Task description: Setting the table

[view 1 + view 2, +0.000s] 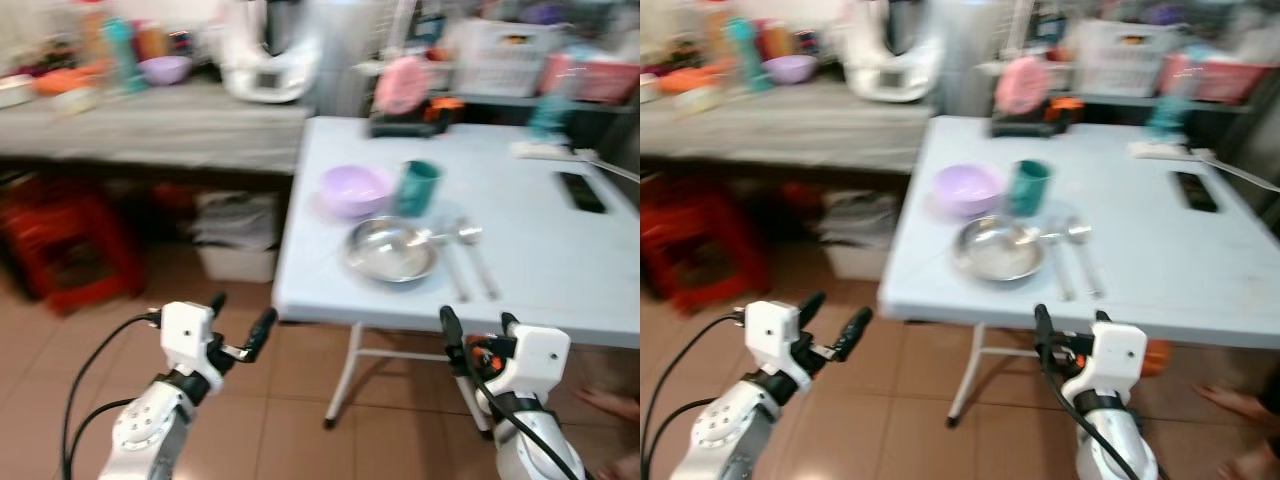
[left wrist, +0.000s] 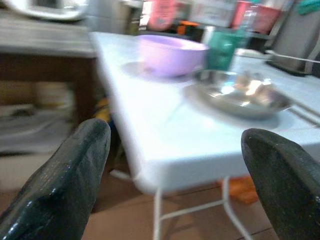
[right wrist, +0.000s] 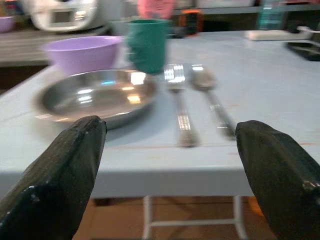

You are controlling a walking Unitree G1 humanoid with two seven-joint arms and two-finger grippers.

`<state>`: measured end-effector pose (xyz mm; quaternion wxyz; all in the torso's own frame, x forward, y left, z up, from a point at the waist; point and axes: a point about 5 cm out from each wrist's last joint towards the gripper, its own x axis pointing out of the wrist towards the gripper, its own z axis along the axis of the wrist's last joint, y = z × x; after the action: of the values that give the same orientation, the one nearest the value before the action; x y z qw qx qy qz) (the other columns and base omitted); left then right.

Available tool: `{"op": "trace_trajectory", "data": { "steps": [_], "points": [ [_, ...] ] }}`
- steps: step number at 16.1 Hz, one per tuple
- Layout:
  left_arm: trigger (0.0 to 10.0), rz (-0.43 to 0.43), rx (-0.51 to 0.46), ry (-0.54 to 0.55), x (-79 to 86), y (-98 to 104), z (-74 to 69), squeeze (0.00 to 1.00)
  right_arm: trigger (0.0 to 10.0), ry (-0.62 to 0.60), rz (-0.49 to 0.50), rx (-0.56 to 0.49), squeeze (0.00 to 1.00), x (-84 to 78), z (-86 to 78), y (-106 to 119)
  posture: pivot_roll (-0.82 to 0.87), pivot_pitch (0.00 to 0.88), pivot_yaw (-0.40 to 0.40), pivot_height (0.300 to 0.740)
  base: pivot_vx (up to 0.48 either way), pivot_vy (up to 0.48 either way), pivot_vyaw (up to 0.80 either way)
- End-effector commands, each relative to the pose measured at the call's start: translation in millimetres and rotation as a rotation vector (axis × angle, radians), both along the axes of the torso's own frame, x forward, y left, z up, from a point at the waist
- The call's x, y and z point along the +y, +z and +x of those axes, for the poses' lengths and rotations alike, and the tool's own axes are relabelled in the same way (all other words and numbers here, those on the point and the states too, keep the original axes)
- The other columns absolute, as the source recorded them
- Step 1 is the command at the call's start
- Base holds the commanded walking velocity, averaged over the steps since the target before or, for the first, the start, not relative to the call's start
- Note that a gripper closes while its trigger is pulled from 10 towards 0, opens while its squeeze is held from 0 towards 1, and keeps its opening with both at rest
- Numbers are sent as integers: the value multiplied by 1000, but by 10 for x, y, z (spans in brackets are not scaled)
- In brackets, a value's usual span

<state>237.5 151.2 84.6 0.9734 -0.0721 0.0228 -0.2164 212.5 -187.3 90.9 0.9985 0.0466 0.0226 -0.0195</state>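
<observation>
On the light blue folding table [image 1: 540,270] a steel plate [image 1: 390,249] lies near the front edge. A purple bowl [image 1: 354,189] and a teal cup [image 1: 418,187] stand just behind it. A fork [image 1: 452,268] and a spoon [image 1: 474,250] lie side by side to the plate's right. My left gripper [image 1: 238,322] is open, low and left of the table's corner. In front of the front edge, a little higher than the table top, is my right gripper [image 1: 480,330], open too, with nothing between its fingers [image 3: 60,175].
A grey counter [image 1: 150,125] with a white appliance [image 1: 268,60], bottles and a purple bowl runs along the left. A red stool [image 1: 75,250] and a white bin [image 1: 238,240] sit under it. A black phone [image 1: 580,190] lies far right on the table. A person's foot [image 1: 610,405] is at lower right.
</observation>
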Motion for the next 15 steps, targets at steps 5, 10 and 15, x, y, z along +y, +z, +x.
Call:
{"op": "trace_trajectory", "data": {
  "steps": [5,10,15],
  "points": [
    [10000,-5,-14,-35,-58,45,2,0,10000,-9,-9,-4,0,-13,13,23,-11,0,-17,740,352,0,0],
    [10000,2,-8,-36,-59,46,9,0,10000,-1,-12,-11,0,11,14,24,-9,0,-15,740,335,0,98],
    [10000,29,-1,-9,-13,9,-7,0,10000,-5,19,16,0,13,15,-5,-9,0,-16,740,116,0,0]
  ]
}}
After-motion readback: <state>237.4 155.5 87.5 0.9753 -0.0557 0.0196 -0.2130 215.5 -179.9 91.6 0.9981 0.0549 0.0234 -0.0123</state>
